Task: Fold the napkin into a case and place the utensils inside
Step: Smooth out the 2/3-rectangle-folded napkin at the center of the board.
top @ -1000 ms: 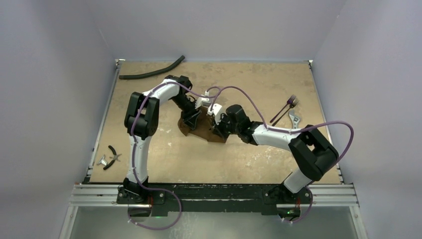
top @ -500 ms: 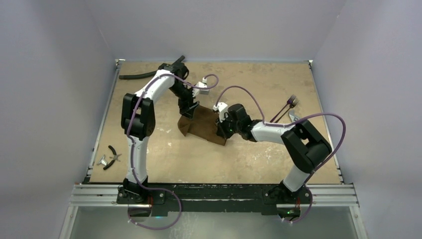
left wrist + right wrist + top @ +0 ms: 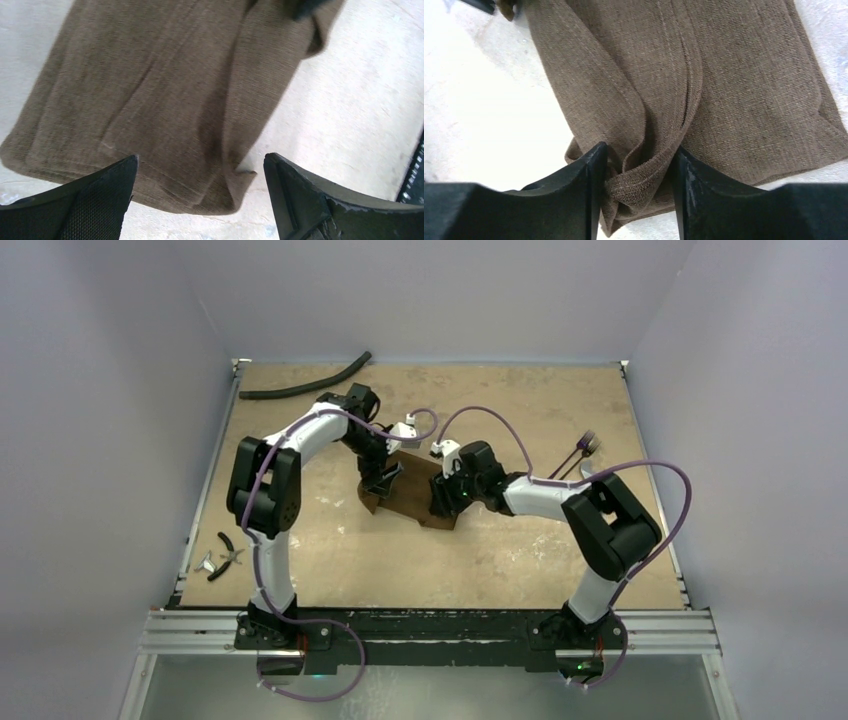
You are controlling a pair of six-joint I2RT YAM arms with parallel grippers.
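The brown napkin [image 3: 410, 496] lies folded in the middle of the table. My left gripper [image 3: 384, 478] hovers over its left end, open wide; in the left wrist view a corner of the napkin [image 3: 165, 100] lies below the left gripper [image 3: 200, 182], touching neither finger. My right gripper [image 3: 446, 498] is at the napkin's right end. Its fingers [image 3: 594, 170] stand parted around a bunched fold of the napkin [image 3: 649, 175], which sits loose between them. The purplish utensils [image 3: 578, 453] lie at the far right, away from both grippers.
A long black hose [image 3: 305, 388] lies along the back left. Black pliers [image 3: 229, 552] and a small metal piece [image 3: 207, 563] sit near the left edge. A wrench [image 3: 591, 478] lies just in front of the utensils, partly behind the right arm.
Both grippers have opened and let the napkin go, the left first and the right just now. The napkin lies spread about as before, and the two grippers are still near its ends.
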